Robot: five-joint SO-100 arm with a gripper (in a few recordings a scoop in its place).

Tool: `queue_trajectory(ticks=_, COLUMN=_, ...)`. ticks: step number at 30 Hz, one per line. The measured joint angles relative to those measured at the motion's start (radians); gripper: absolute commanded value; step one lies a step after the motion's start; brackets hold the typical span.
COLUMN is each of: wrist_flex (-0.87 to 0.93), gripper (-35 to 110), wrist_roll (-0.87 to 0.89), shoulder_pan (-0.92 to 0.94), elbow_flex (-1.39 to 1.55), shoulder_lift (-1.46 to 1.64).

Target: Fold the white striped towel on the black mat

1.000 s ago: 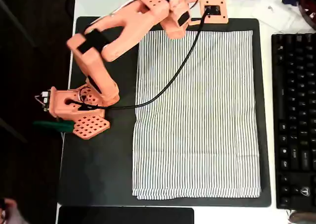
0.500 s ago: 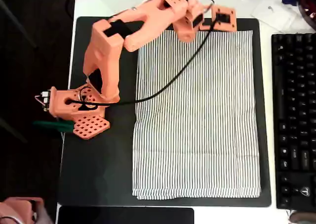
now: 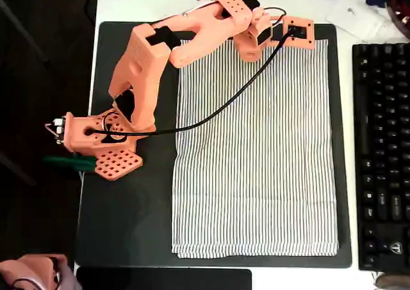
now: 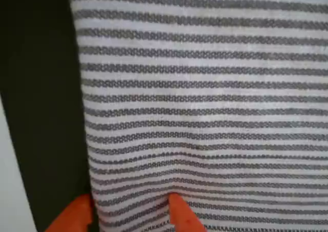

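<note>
The white striped towel [image 3: 256, 162] lies flat and spread out on the right part of the black mat [image 3: 128, 213]. My orange arm reaches over the towel's top edge, and the gripper [image 3: 300, 34] is near the middle of that edge, beside the wrist camera mount. In the wrist view the gripper [image 4: 125, 217] is open and low over the cloth. One fingertip [image 4: 72, 215] is over the mat [image 4: 41, 114] and the other fingertip [image 4: 179, 215] is over the towel [image 4: 205, 88]. The towel's hemmed edge runs between them, slightly rippled there.
A black keyboard [image 3: 381, 155] lies right of the mat. A smaller black slab [image 3: 163, 279] sits below the mat's front edge. The arm's base [image 3: 96, 139] stands on the mat's left side, and its black cable [image 3: 218, 107] crosses the towel's upper left. Cables and small items lie beyond the mat's top edge.
The arm has stretched out and swung right along the towel's top edge, carrying the gripper from left of the middle to about the middle. The towel has not moved.
</note>
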Motion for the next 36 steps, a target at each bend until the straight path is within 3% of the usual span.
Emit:
queue_trajectory(ticks=3, wrist_flex=0.0, gripper=0, wrist_roll=-0.025, shoulder_pan=0.003, elbow_flex=0.0, shoulder_lift=-0.005)
queue_trajectory(ticks=16, wrist_flex=0.023, gripper=0, wrist_roll=-0.041, shoulder_pan=0.023, elbow_flex=0.057, shoulder_lift=0.06)
queue_trajectory(ticks=27, wrist_flex=0.345, gripper=0, wrist_roll=-0.081, shoulder_pan=0.087, elbow_flex=-0.067, shoulder_lift=0.204)
queue_trajectory(ticks=36, wrist_flex=0.552, gripper=0, wrist_roll=-0.278, shoulder_pan=0.371, elbow_flex=-0.1, shoulder_lift=0.39)
